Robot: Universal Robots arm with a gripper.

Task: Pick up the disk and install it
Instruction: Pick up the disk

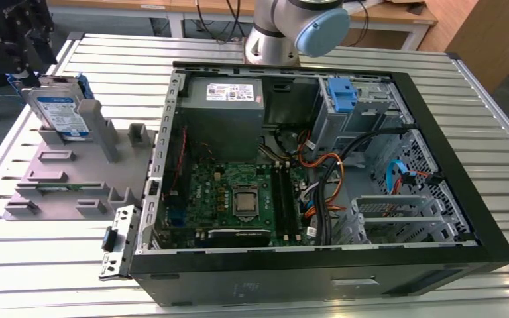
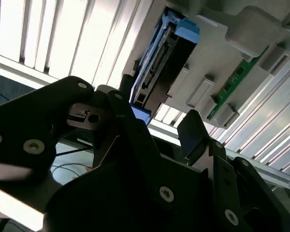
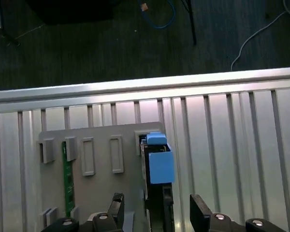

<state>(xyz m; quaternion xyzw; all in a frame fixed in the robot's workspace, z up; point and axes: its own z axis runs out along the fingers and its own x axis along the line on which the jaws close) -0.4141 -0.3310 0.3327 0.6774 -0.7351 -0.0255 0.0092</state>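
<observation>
The disk [image 1: 60, 114] is silver-grey, with a white label crossed by a blue band and a bright blue carrier. The holder [image 1: 69, 175] is plain grey. The desk [image 1: 42, 265] is silvery, striped with dark grooves. The end effector [image 3: 157, 205] is black. The computer case [image 1: 325, 278] is black and its motherboard [image 1: 236, 192] is green.

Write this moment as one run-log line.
gripper: open | position: above disk | disk: upright in grey holder, ungripped | install: not done

Bright even light; glare on slatted table [image 1: 42, 265]; fingers [image 2: 195, 133] dark, backlit in second wrist view
</observation>
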